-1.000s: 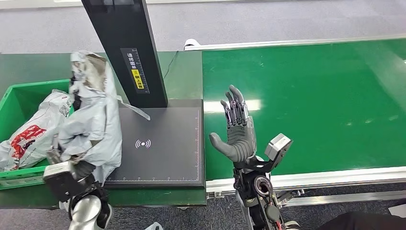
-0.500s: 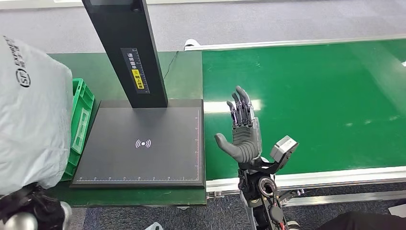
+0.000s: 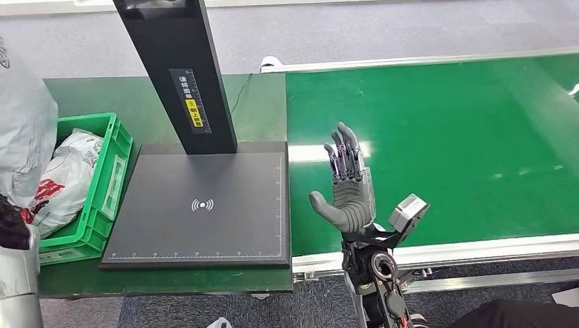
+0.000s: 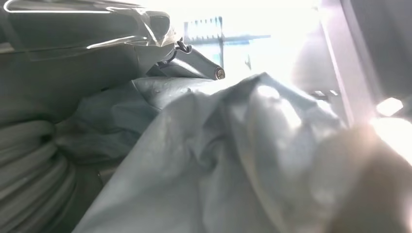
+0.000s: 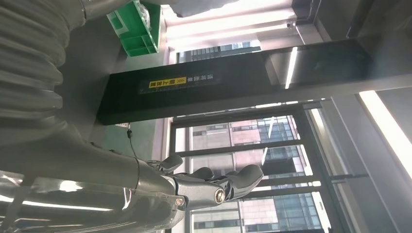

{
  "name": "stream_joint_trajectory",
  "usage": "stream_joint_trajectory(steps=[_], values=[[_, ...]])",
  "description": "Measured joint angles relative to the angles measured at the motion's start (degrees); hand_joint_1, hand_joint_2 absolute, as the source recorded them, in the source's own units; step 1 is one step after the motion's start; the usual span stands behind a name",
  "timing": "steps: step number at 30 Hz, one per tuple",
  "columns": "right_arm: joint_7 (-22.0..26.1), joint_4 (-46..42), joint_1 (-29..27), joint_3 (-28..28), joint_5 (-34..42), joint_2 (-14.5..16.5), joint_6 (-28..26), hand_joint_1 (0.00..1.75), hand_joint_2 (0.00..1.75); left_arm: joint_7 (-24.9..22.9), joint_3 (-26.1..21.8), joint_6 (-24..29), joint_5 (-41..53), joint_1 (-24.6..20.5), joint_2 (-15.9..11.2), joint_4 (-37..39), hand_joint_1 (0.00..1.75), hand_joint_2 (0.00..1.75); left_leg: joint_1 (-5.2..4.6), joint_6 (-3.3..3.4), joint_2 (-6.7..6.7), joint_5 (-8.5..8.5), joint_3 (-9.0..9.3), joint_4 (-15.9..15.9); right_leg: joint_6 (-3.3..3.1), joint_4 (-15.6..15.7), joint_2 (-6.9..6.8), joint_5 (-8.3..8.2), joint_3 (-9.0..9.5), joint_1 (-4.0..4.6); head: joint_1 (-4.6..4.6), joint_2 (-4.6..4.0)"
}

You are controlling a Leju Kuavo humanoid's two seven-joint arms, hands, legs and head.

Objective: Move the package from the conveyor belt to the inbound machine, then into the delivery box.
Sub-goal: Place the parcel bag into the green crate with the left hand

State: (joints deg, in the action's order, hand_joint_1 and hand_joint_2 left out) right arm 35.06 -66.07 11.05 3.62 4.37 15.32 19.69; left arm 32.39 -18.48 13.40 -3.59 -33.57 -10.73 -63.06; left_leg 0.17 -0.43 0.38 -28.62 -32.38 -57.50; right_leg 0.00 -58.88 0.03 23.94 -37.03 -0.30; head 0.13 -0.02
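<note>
The grey package [image 3: 24, 130] hangs at the far left of the head view, raised above the green delivery box [image 3: 102, 198] rather than resting in it, so the last step looks to be under way: the scan done, the drop not yet made. The left hand [image 4: 184, 53] is close against that grey plastic in its wrist view, with the film bunched right beside a finger; I judge it holds the package, since nothing else is bearing the bag up. Holding it high makes sense, because the box already carries a white parcel with red print [image 3: 65, 181], and the new one has to clear the near rim and land on top.

The box sits just beside the left edge of the inbound machine's dark scan plate [image 3: 205, 205], which lies bare under its black post [image 3: 184, 75]. That closeness keeps the carry short.

The right hand [image 3: 347, 188] stands upright over the left end of the green conveyor belt [image 3: 444, 150], near the plate's right edge, fingers straight and apart, gripping nothing. It seems parked there to be out of the left arm's way and ready for whatever comes along the belt.
</note>
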Motion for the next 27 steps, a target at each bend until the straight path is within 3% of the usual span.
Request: stream_joint_trajectory(steps=[5,10,27], values=[[-0.3,0.0,-0.2,-0.2,0.1,0.2,0.4,0.00,1.75,-1.2,-1.2,3.1,5.7,-8.1,-3.9,16.1,1.75,1.75,0.01,-0.02,-0.02,0.01,-0.09,0.0,0.00,0.0,0.02,0.00,-0.10,0.04,0.01,-0.01],[-0.7,0.0,-0.5,-0.4,0.2,0.4,0.7,0.00,1.75,-4.4,-1.1,4.4,11.8,-11.5,-4.7,24.0,1.75,1.75,0.01,-0.02,-0.02,-0.01,-0.16,0.0,-0.01,0.0,0.01,0.02,-0.16,0.04,0.03,0.00],[-0.9,0.0,-1.1,-0.7,0.3,0.6,0.8,0.00,1.75,-5.0,-0.6,5.0,13.8,-13.4,-4.3,30.8,1.75,1.75,0.01,-0.03,-0.01,-0.02,-0.16,0.0,-0.01,0.0,0.02,0.02,-0.18,0.04,0.03,-0.01]])
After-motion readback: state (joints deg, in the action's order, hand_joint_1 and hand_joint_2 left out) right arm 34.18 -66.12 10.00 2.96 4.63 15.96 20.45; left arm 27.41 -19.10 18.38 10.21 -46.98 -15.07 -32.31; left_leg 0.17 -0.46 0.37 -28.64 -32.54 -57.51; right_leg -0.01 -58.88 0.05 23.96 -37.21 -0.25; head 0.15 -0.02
